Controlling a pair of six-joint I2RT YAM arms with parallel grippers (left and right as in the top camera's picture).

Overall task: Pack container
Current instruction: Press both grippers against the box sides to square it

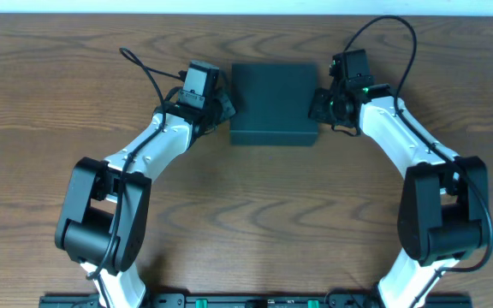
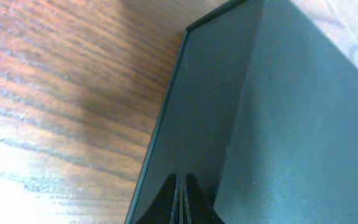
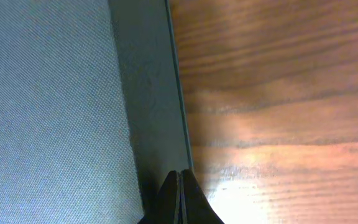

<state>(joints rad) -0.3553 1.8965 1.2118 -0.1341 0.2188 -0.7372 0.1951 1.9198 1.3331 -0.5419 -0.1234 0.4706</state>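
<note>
While the container (image 1: 274, 103) lies closed, left fingers (image 2: 168, 200) and right fingers (image 3: 171, 198) sit pinched together, empty, at its sides.

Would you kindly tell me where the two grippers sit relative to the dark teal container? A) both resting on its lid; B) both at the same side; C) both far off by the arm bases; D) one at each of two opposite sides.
D: the overhead view shows the left gripper against one side of the container and the right gripper against the opposite side, both shut.
</note>
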